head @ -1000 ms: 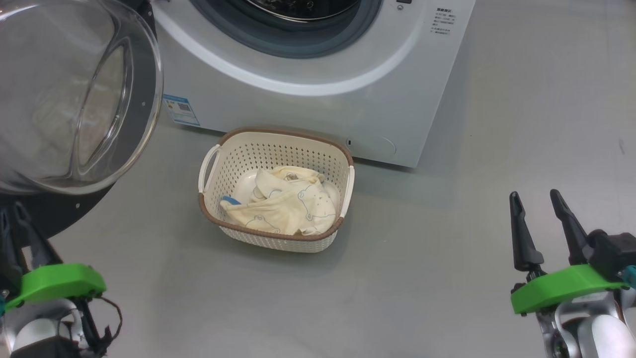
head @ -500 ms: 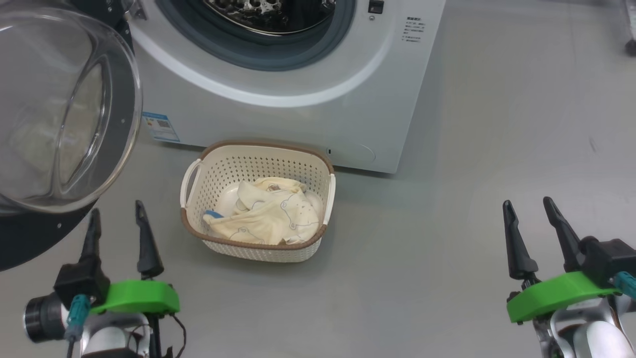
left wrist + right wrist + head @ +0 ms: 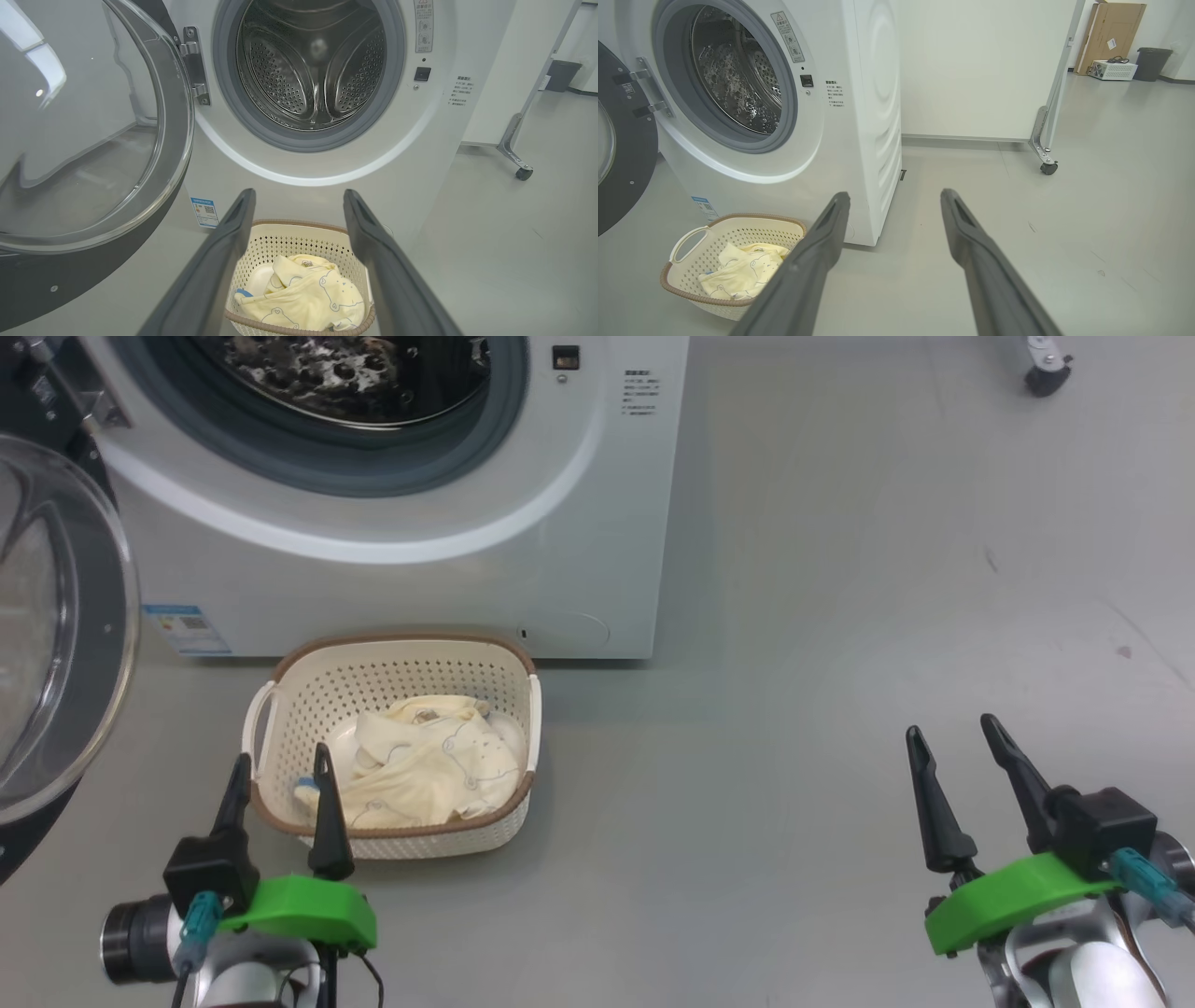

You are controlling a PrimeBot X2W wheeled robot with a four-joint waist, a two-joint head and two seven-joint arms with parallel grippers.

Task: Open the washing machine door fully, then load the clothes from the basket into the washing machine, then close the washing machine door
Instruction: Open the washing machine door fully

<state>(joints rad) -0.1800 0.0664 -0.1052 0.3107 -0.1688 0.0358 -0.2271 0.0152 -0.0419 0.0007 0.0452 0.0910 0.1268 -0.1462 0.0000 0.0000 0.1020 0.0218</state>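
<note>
The white washing machine (image 3: 392, 579) (image 3: 420, 154) (image 3: 859, 116) stands open, its steel drum (image 3: 313, 65) bare. Its door (image 3: 56, 616) (image 3: 84, 140) (image 3: 621, 154), black-rimmed with clear glass, is swung out wide on the left. On the floor before the machine sits the cream basket (image 3: 392, 663) (image 3: 299, 233) (image 3: 752, 224) holding cream-yellow clothes (image 3: 420, 765) (image 3: 308, 294) (image 3: 742, 270) and a bit of blue cloth (image 3: 303, 791). My left gripper (image 3: 277, 761) (image 3: 299, 196) is open, hovering near the basket's front left corner. My right gripper (image 3: 952, 733) (image 3: 894, 196) is open over bare floor, far right of the basket.
Grey floor spreads to the right of the machine. A white partition on a castor leg (image 3: 1048, 165) (image 3: 523, 172) (image 3: 1041, 373) stands behind, with a cardboard box (image 3: 1111, 32) and a dark bin (image 3: 1153, 63) further back.
The head view has swung, shifting everything leftwards. My left gripper came away from the door's lower rim, opened, and now stands by the basket. The right gripper keeps its pose.
</note>
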